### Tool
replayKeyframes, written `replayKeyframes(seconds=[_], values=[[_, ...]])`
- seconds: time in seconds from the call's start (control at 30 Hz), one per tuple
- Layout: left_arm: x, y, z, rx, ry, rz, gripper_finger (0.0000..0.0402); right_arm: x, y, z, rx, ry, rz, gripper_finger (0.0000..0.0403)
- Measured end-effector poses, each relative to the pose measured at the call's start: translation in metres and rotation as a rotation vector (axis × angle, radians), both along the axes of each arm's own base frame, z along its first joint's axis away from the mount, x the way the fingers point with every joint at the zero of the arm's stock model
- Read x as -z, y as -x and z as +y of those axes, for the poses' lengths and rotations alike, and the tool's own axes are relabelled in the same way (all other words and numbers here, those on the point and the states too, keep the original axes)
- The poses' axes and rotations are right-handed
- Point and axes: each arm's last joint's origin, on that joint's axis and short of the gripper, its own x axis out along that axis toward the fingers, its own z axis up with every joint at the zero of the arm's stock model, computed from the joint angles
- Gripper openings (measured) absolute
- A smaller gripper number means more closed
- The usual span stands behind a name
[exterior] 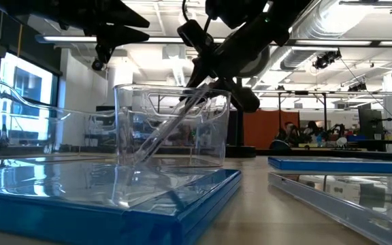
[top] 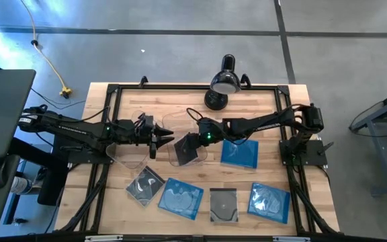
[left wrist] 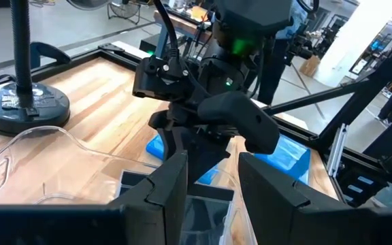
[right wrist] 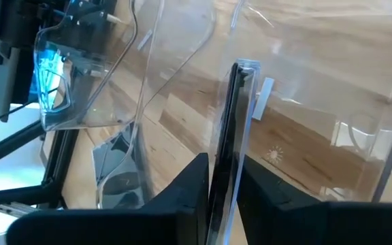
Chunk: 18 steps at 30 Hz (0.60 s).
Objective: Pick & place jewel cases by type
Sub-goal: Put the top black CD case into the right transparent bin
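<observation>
A light wooden table [top: 274, 107] framed by black rails carries everything. Two clear rectangular plastic bins sit near its middle: the left bin [top: 127, 153] lies under the left arm, and the right bin [top: 180, 138] is just beside it.

The right arm reaches in from the right side, and its right end effector [top: 195, 140] hangs over the right bin. The right wrist view shows its two dark fingers [right wrist: 189, 187] closed narrowly on the edge of a dark grey square jewel case with a clear cover [right wrist: 231, 143], which stands on edge, tilted, inside the right bin; the low view shows the same case leaning across that bin.

The left arm extends from the left side, and its left end effector [top: 154, 138] hovers over the gap between the two bins, partly open and holding nothing.

A black desk lamp [top: 222, 84] stands on the far edge of the table.

Five more jewel cases lie flat on the table. A translucent blue one [top: 239, 153] rests beside the right arm. Along the near edge lie a dark grey one [top: 144, 184], a blue one [top: 181, 197], another dark grey one [top: 224, 204] and another blue one [top: 269, 202].
</observation>
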Motion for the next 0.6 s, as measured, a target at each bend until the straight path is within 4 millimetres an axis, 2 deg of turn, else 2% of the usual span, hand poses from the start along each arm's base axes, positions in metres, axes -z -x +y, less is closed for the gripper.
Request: replayKeyframes(seconds=[0.17, 0.4, 0.6], values=[[-0.0001, 0.0000, 0.0000, 0.000, 0.000, -0.001, 0.0131, 0.0020, 0.0018, -0.0005, -0.009, 0.012, 0.028, 0.0067], [-0.0001, 0.0000, 0.0000, 0.000, 0.000, -0.001, 0.0131, 0.0035, 0.0031, -0.0007, -0.014, 0.020, 0.049, 0.0107], [-0.0001, 0.0000, 0.0000, 0.000, 0.000, -0.001, 0.0131, 0.0046, 0.0045, -0.0075, -0.028, 0.056, 0.066, 0.0127]])
